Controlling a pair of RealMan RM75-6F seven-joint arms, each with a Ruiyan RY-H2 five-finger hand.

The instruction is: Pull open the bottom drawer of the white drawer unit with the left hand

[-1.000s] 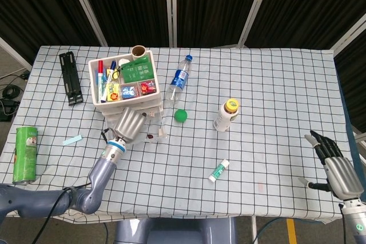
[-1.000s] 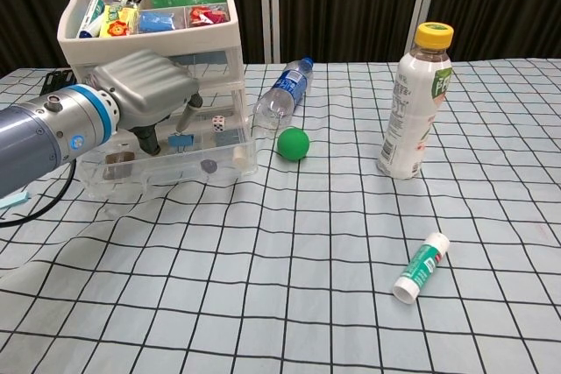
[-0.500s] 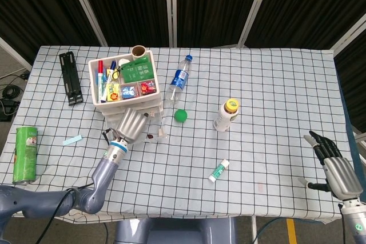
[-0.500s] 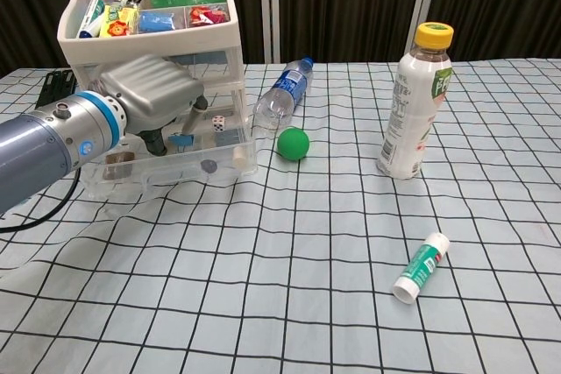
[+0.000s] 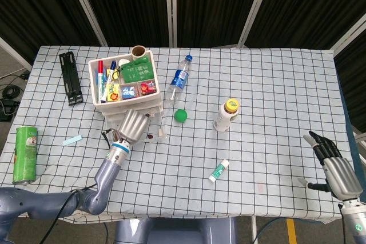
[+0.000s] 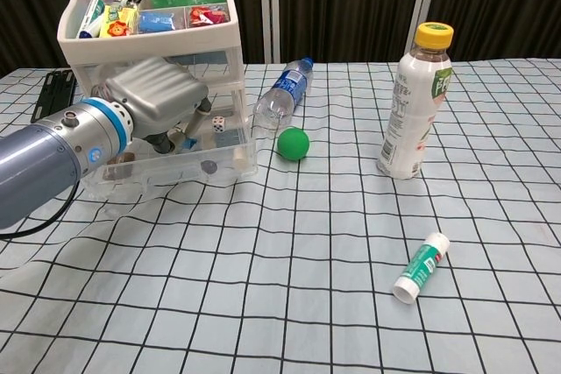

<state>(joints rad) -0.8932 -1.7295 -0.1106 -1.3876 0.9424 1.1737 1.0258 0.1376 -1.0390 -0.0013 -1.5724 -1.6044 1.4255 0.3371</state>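
Note:
The white drawer unit (image 5: 123, 87) (image 6: 145, 32) stands at the back left, its top tray full of pens and small packets. Its clear bottom drawer (image 5: 157, 132) (image 6: 230, 168) is pulled out toward me and holds a die, a blue clip and small bits. My left hand (image 5: 132, 124) (image 6: 153, 98) lies over the drawer's left half with its fingers bent down into it. The back of the hand hides whether they grip anything. My right hand (image 5: 334, 167) rests at the table's front right corner, fingers spread, holding nothing.
A water bottle (image 5: 178, 81) (image 6: 282, 98) lies right of the unit, a green ball (image 5: 181, 116) (image 6: 293, 143) beside the drawer. Further right are a yellow-capped bottle (image 5: 227, 114) (image 6: 412, 102) and a small tube (image 5: 219, 171) (image 6: 421, 267). A green can (image 5: 24, 154) lies front left.
My left hand has shifted a little toward the unit while the drawer stayed put. The right hand has barely moved.

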